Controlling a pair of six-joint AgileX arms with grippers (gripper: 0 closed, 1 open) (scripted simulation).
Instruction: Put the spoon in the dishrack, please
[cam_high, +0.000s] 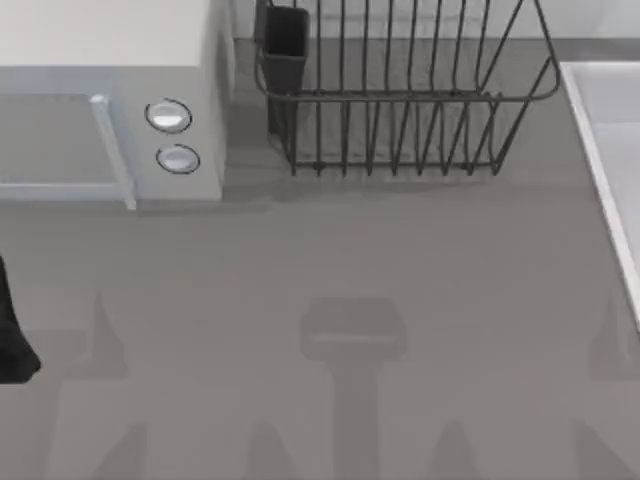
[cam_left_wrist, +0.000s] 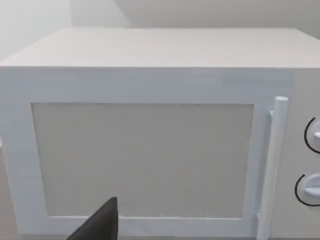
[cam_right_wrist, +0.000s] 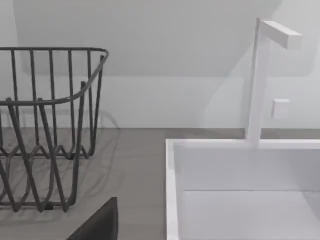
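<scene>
The spoon is out of view. The dishrack (cam_high: 400, 100), a dark wire rack with upright tines, stands at the back of the table in the middle, with its dark utensil cup (cam_high: 285, 45) at its left corner. One end of the dishrack (cam_right_wrist: 45, 130) also appears in the right wrist view. A dark part of my left arm (cam_high: 12, 335) sits at the table's far left edge. A dark piece of my left gripper (cam_left_wrist: 100, 225) points at the microwave door, and a dark piece of my right gripper (cam_right_wrist: 100, 222) hangs over the table between rack and sink.
A white microwave (cam_high: 110, 100) with two round knobs (cam_high: 168, 116) and a bar handle (cam_left_wrist: 272, 165) fills the back left. A white sink (cam_high: 610, 150) with a tall faucet (cam_right_wrist: 260, 80) borders the right side. Grey tabletop (cam_high: 350, 300) spreads in front.
</scene>
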